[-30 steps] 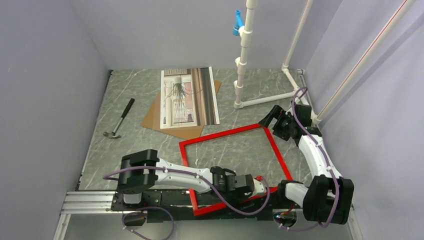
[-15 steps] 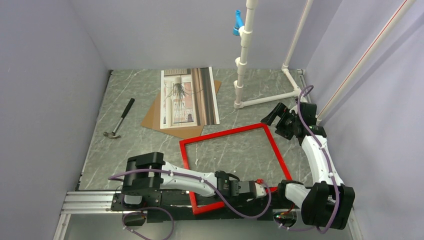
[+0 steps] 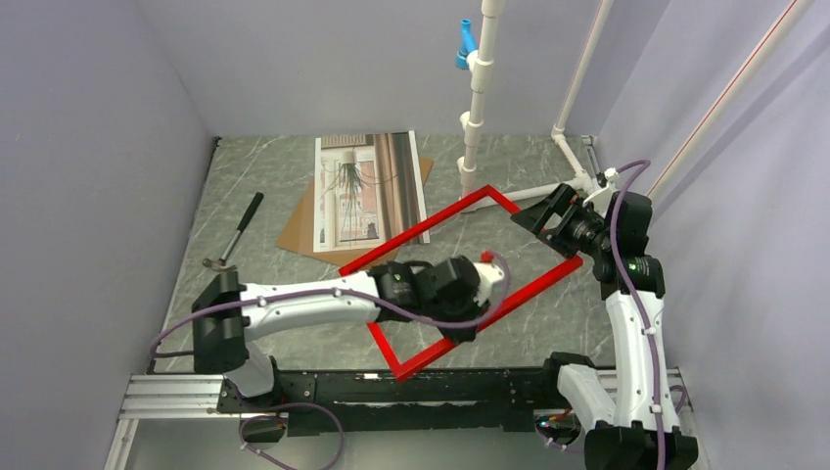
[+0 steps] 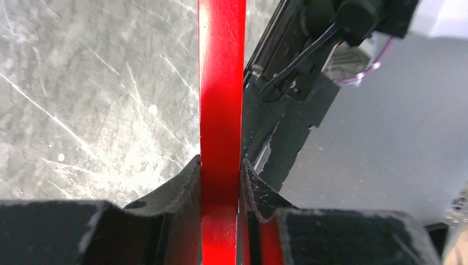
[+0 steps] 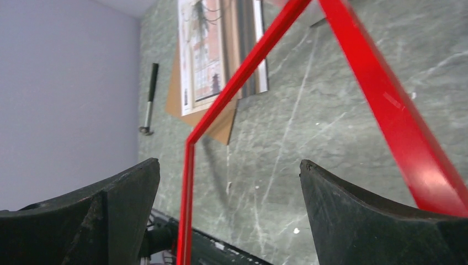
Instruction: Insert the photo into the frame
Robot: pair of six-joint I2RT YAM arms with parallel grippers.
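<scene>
The frame (image 3: 533, 289) is off the table (image 3: 225, 186), held up in the air and tilted, with one corner toward the white pipe stand (image 3: 475, 117) and the opposite corner low over the near rail. A second ago it lay flat on the table just in front of the arm bases; it has since been lifted and carried toward the far side. From the top camera, its upper-left bar now crosses the near corner of the brown backing board (image 3: 299, 230).

The left gripper (image 4: 221, 168) is clamped on one red bar. The wrist view shows both fingers pressed against the bar's sides. A second ago those fingers stood wider, with the left arm stretched low along the near edge. Now that arm is swung up and back, its wrist inside the frame's outline.

The right gripper (image 5: 229, 162) has its fingers spread wide and grips nothing. It hovers at the frame's far right side, higher than before, and its camera looks through the red corner down at the table. Whether a finger touches the bar I cannot tell.

The photo (image 3: 372, 191) lies face up on the backing board at the far middle of the table, unmoved. The hammer (image 3: 235, 235) also stays where it was, to the left of the board.
</scene>
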